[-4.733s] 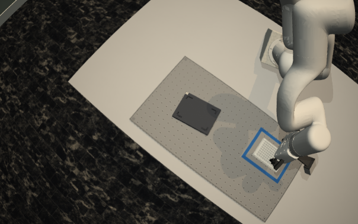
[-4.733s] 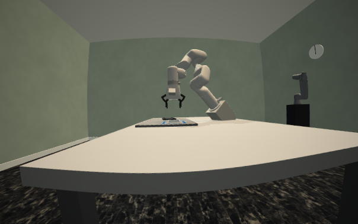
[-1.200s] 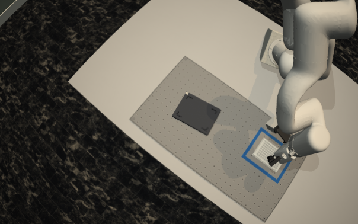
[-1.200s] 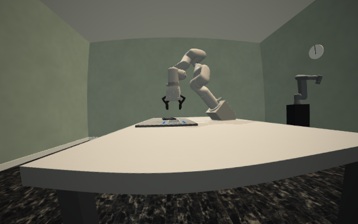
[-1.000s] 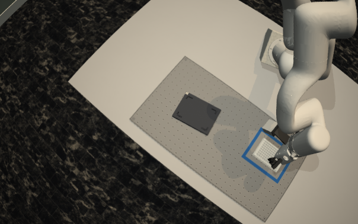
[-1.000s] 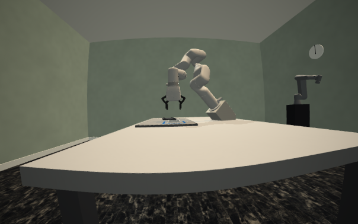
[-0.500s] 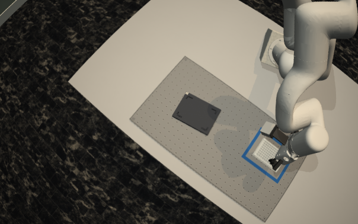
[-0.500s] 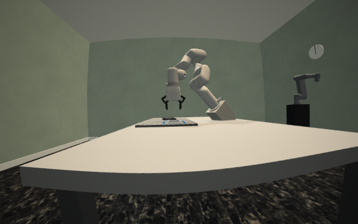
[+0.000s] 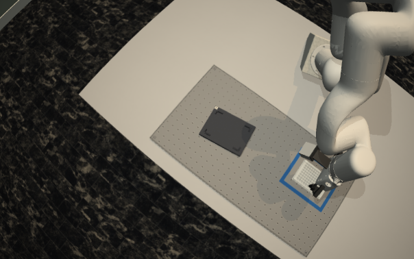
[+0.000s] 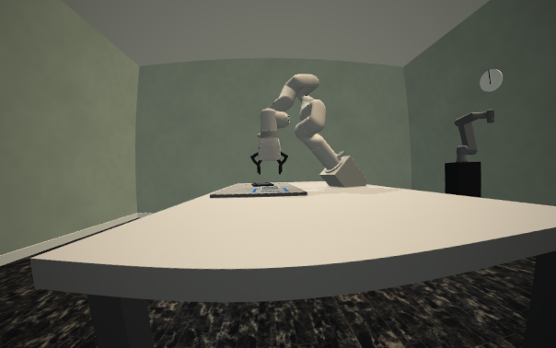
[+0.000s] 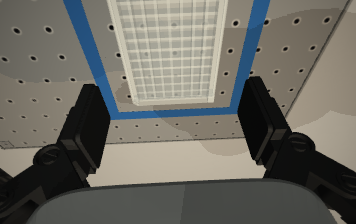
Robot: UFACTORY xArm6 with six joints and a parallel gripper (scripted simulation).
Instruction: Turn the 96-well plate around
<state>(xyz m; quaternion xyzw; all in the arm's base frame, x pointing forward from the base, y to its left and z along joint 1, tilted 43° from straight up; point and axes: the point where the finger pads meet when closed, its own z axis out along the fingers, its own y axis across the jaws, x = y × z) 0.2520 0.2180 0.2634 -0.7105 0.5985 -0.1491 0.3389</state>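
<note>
- Inside the blue taped outline B1 [image 9: 287,183], near one end of the perforated deck [image 9: 192,161]: the white 96-well plate [image 9: 305,173], lying flat, partly hidden in the top view by the arm's wrist.
- Well apart on the same deck: the dark plate nest N1 [image 9: 227,130], bare, with corner locators and a small pale mark at one corner, seen clearly only from the top.
- From the exterior view alone: the gripper [image 10: 269,170] hanging clear above the plate [image 10: 262,184], fingers pointing down, not touching it.
- From the wrist view alone: both black fingers spread wide with nothing between them, the plate's short end [image 11: 170,50] and a strip of blue tape [image 11: 170,114] lying below, in the gap between them.
- Cut-off corner of the plate: cannot tell from any view.
- Far off in the exterior view only: a second small arm [image 10: 469,133] on a black pedestal, and a wall clock [image 10: 491,80].
</note>
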